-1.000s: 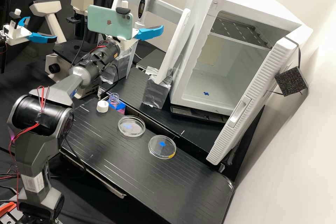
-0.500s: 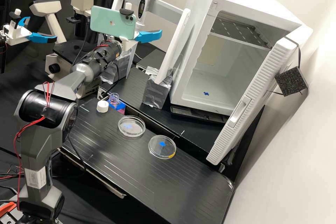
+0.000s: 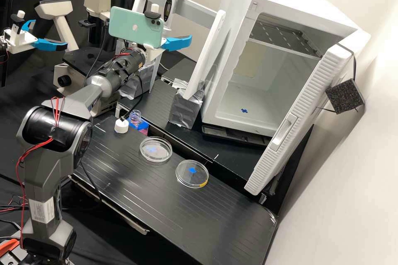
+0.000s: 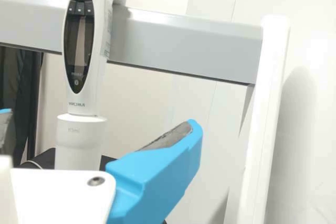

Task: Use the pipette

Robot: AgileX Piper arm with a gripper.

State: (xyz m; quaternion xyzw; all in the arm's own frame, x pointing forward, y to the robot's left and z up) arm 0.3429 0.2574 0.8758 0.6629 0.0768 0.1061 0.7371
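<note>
The gripper [image 3: 176, 43] is at the rack in the high view, in front of the pipette [image 3: 168, 8], one blue finger visible beside the phone. The white pipette hangs upright on the rack's grey bar [image 3: 197, 10], its red top uppermost. In the wrist view, the gripper [image 4: 100, 121] is open, its blue fingers wide apart. The pipette [image 4: 84, 72], with dark display and white lower barrel, stands beyond them, within the span between the two tips. No contact with it can be seen; its lower end is hidden behind the white gripper body.
White rack uprights [image 3: 207, 54] flank the bar. The open white incubator [image 3: 253, 112] stands to the right. On the black bench [image 3: 166, 203] are two clear dishes [image 3: 156, 149], [image 3: 192, 174], a white cap [image 3: 121, 126] and an open bottle [image 3: 135, 118]. A microscope [image 3: 62, 20] stands behind.
The arm's upper part and the phone have shifted slightly to the right in the high view, the phone turning a little. A hanging cable has swung in front of the white cap.
</note>
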